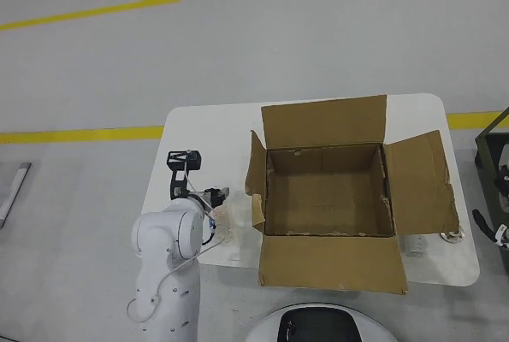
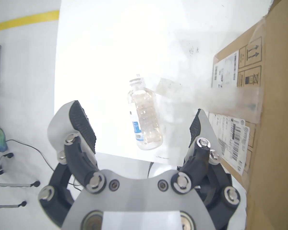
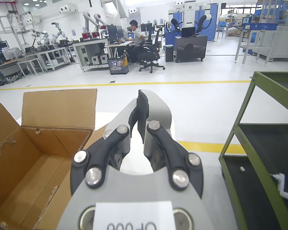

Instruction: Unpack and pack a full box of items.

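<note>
An open cardboard box stands in the middle of the white table, its flaps spread and its inside bare. A clear bottle with a small blue-and-white label lies on the table just left of the box, and in the top view the bottle lies by my left arm. My left gripper hangs open above the bottle, one finger on either side, apart from it. My right gripper is shut on nothing, held up beside the box at its right.
A clear film-like piece lies by the bottle's neck. Small clear items sit on the table near the box's right flap. A green cart stands right of the table, close to my right gripper.
</note>
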`<state>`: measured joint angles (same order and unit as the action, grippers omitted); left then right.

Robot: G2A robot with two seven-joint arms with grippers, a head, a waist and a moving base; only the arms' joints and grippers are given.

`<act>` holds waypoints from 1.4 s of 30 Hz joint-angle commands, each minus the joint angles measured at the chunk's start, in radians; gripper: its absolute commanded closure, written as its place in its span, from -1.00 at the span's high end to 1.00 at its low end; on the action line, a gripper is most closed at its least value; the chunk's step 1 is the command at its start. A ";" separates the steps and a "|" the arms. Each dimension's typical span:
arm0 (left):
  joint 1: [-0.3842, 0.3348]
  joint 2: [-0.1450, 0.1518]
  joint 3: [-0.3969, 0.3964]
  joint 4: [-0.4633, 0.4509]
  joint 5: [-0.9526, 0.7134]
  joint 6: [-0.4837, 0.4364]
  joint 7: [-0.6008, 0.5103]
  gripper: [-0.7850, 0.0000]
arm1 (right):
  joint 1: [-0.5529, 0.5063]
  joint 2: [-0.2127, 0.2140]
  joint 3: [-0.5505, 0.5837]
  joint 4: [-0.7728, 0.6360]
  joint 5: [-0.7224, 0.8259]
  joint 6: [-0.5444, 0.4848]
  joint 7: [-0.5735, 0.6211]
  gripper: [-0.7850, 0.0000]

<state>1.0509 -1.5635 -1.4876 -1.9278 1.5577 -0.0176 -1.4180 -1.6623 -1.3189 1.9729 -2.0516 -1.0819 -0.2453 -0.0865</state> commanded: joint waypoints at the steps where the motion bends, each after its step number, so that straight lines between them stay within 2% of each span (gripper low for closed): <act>1: -0.008 0.004 -0.019 0.015 0.000 -0.011 -0.074 1.00 | 0.000 0.000 0.000 0.000 0.000 0.000 0.000 -1.00; 4: -0.024 0.005 -0.052 0.072 -0.053 0.035 -0.118 1.00 | 0.000 0.000 0.000 0.000 0.000 0.000 0.000 -1.00; 9: -0.038 0.011 -0.060 0.157 -0.128 0.021 -0.118 1.00 | 0.000 0.000 0.000 0.000 0.000 0.000 0.000 -1.00; 20: -0.040 0.014 -0.053 0.166 -0.110 0.012 -0.118 1.00 | 0.000 0.000 0.000 0.000 0.000 0.000 0.000 -1.00; 24: -0.023 0.017 -0.051 0.197 -0.129 0.032 -0.079 1.00 | 0.000 0.000 0.000 0.000 0.000 0.000 0.000 -1.00; 35: -0.089 0.028 -0.071 0.374 -0.171 0.082 -0.073 1.00 | 0.000 0.000 0.000 0.000 0.000 0.000 0.000 -1.00; 42: -0.109 0.038 -0.069 0.455 -0.187 0.059 -0.053 1.00 | 0.000 0.000 0.000 0.000 0.000 0.000 0.000 -1.00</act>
<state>0.9421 -1.5267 -1.5571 -1.4805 1.3734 0.0405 -1.4738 -1.6623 -1.3189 1.9729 -2.0516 -1.0819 -0.2454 -0.0865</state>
